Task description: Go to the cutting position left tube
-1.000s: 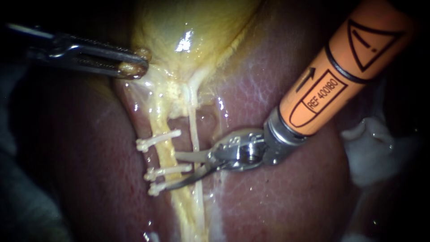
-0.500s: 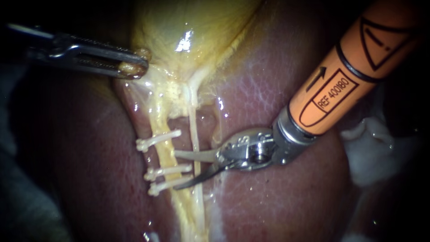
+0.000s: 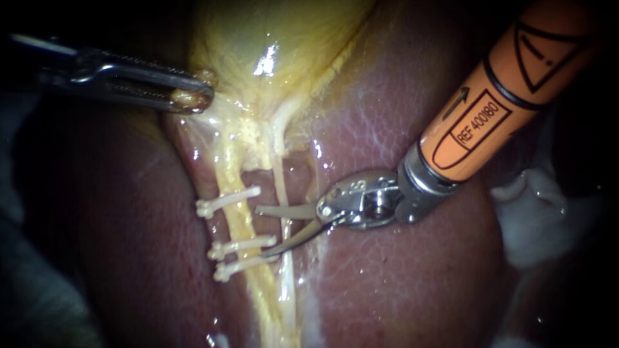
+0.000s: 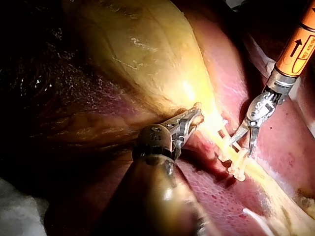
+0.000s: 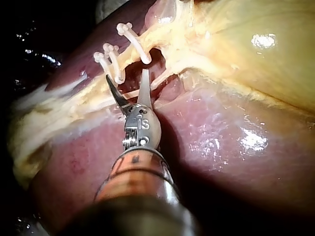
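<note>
**Blades drawn back off the left tube: cutting position not yet held**

The tool of the orange-sleeved right instrument point(image 3: 261, 232) has been pulled back. Its lower blade tip, laid by the lowest clip a second ago, is now seen just short of the thick yellow left tube point(image 3: 240, 225). The blades are held wide, straddling the thin pale right tube point(image 3: 278, 187) instead, so a fresh advance is judged needed. Counted: three white plastic clips point(image 3: 229, 198) across the left tube, two tubes, two instruments. The slim metal left instrument point(image 3: 193, 96) is clamped on the glossy yellow gallbladder point(image 3: 277, 38).
</note>
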You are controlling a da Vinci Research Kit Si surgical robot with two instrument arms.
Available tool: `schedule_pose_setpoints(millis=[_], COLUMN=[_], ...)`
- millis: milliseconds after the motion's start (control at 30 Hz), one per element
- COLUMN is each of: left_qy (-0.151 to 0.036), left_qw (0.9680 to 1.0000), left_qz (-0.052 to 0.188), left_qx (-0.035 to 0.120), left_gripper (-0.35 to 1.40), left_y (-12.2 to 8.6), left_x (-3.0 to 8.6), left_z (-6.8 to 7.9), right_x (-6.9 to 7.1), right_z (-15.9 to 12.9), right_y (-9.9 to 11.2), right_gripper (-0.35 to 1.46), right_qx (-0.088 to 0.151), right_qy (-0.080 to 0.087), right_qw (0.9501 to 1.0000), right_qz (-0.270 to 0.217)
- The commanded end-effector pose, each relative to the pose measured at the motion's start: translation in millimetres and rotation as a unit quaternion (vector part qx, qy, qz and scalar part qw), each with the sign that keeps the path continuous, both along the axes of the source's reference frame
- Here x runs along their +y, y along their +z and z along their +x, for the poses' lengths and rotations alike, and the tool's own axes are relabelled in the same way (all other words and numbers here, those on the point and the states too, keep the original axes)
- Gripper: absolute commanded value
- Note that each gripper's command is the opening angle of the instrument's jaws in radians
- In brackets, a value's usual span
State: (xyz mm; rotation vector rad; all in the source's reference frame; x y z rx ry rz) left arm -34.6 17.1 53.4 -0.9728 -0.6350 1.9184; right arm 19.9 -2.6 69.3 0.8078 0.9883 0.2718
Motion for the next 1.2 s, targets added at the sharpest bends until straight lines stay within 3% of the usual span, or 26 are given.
schedule_pose_setpoints(millis=[33,567,833,1200], left_qy=[0.000,0.000,0.000,0.000], left_qw=[1.0000,1.0000,1.0000,1.0000], left_qz=[0.000,0.000,0.000,0.000], left_qx=[0.000,0.000,0.000,0.000], left_gripper=[-0.35,-0.35,-0.35,-0.35], left_y=[0.0,0.0,0.0,0.0], left_x=[0.0,0.0,0.0,0.0], left_z=[0.0,0.0,0.0,-0.1], right_x=[-0.1,0.5,0.0,-0.7], right_z=[0.0,1.0,2.2,5.2], right_y=[0.1,1.2,0.7,-0.2], right_gripper=[1.26,1.26,1.24,1.24], right_qx=[0.004,0.056,0.078,0.108], right_qy=[-0.002,-0.009,-0.019,-0.011], right_qw=[1.0000,0.9980,0.9960,0.9927], right_qz=[0.002,0.028,0.038,0.053])
